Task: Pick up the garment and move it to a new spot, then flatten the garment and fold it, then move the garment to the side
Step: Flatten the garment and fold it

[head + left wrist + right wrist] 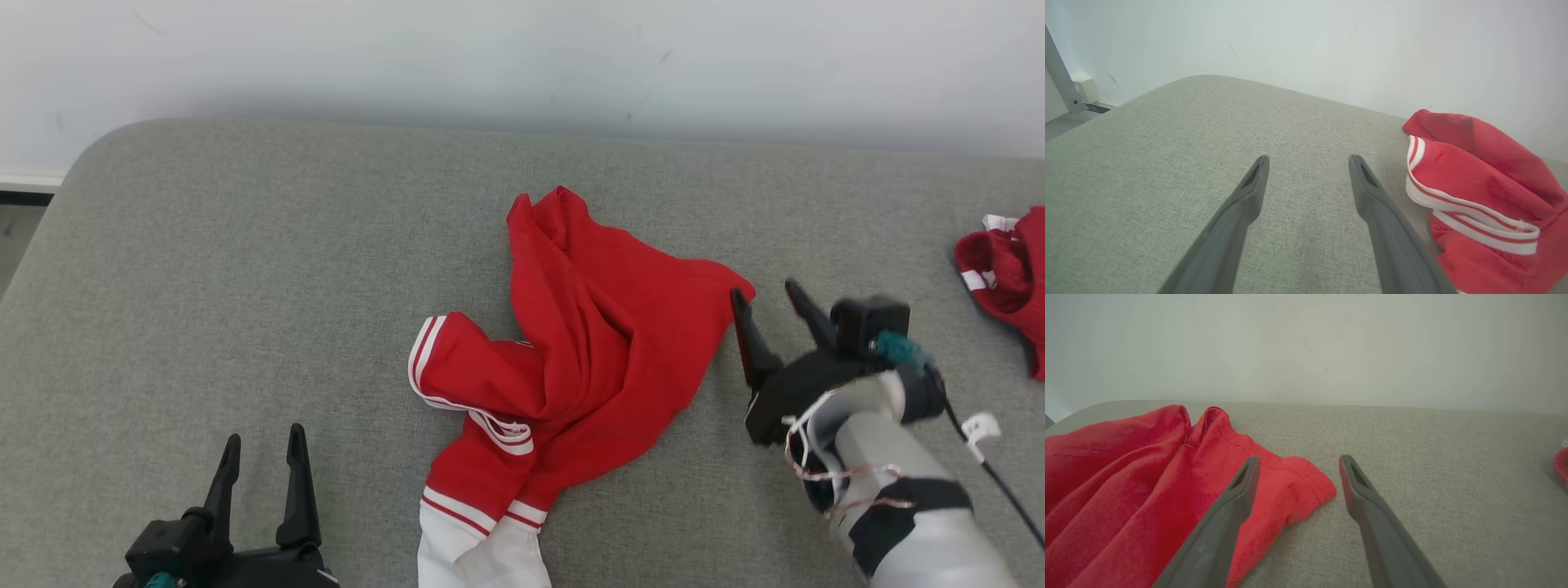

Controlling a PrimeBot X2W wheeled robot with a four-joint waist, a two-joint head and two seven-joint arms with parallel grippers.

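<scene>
- The pale wall (522,57) runs across the far side of the scene, plain apart from a few faint marks.
- The grey fabric-covered counter (204,286) lies below it, with a rounded corner at the far left.
- The garment (604,327) lies crumpled near the middle of the counter. Its red body is bunched into long folds that rise to a peak at the far side. A sleeve opening with red-and-white striped trim gapes toward the left, and white sleeve cloth runs off the near edge of the head view. No number is visible among the folds.
- The right arm's pale forearm (922,523) comes in from the lower right, wrapped with thin wires and a dark band. A black cable (996,478) with a small white tag (980,426) trails off it.
- The right claw (765,290) sits at the garment's right-hand corner, fingers spread wide and holding nothing.
- In the right wrist view the claw (1299,458) points at the stitched hem corner of the garment (1126,477). One finger crosses over the red cloth and the other is over bare counter. Whether a finger touches the cloth cannot be told.
- The left claw (265,434) is low at the near left, fingers wide and empty, well apart from the garment.
- In the left wrist view that claw (1309,158) is over bare counter, with the striped sleeve of the garment (1474,175) just off to its right.
- A smaller red garment (1008,278) with slight white trim lies bunched at the far right edge, well apart from the jersey. A sliver of it (1562,463) shows in the right wrist view.
</scene>
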